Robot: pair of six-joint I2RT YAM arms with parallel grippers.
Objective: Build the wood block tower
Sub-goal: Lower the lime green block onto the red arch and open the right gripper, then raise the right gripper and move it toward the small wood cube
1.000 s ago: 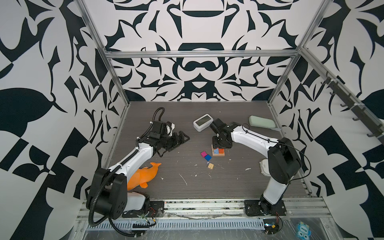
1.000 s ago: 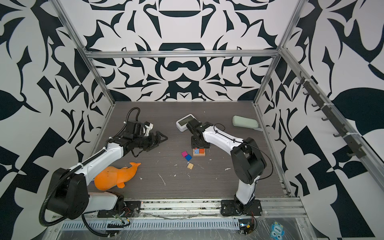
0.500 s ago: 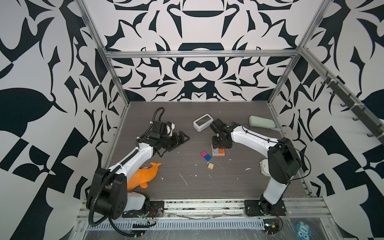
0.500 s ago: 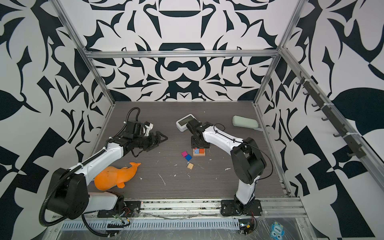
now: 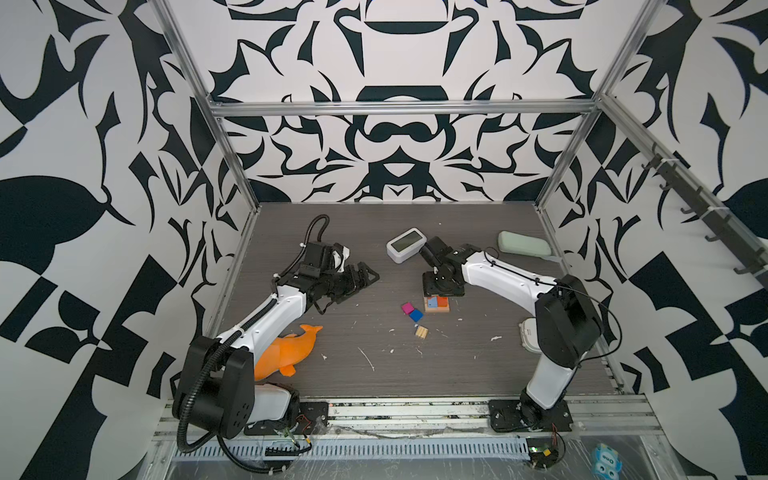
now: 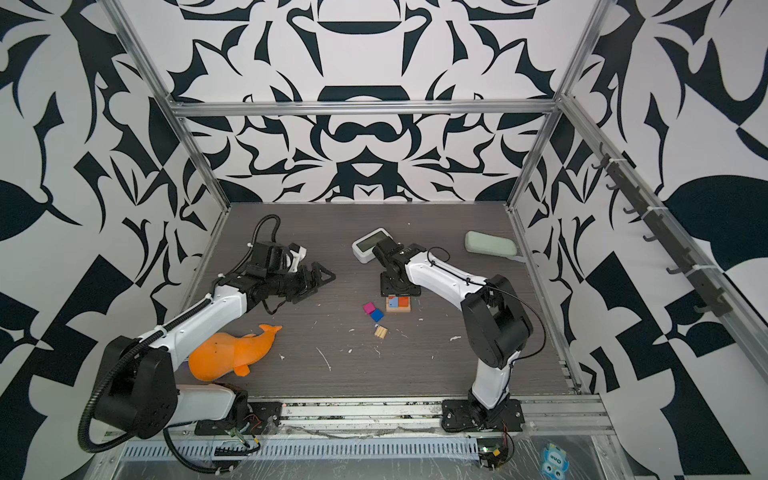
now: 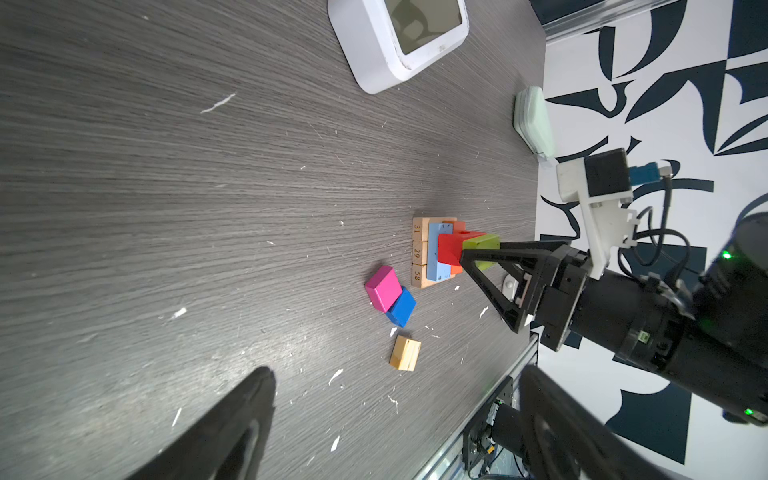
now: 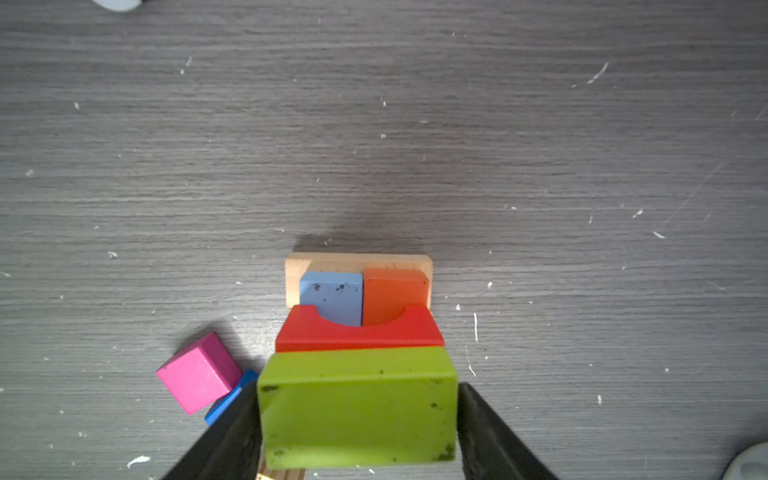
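The tower [image 5: 436, 305] stands mid-table: tan bars [image 8: 357, 261] at the base, a light blue block [image 8: 332, 297] and an orange block [image 8: 392, 293] on them, and a red arch block [image 8: 357, 332] above. A lime green block [image 8: 357, 407] rests on the red one. My right gripper [image 8: 357, 415] points down over the tower, its fingers against both sides of the green block. Left of the tower lie a magenta cube [image 5: 407, 308], a dark blue cube [image 5: 415, 315] and a tan cube [image 5: 422, 332]. My left gripper [image 5: 365, 276] hovers open and empty, well left of the tower.
A white digital clock [image 5: 406, 244] sits behind the tower. An orange dolphin toy [image 5: 291, 351] lies at the front left by the left arm. A pale green case [image 5: 523, 243] lies at the back right, and a white object [image 5: 528, 336] beside the right arm.
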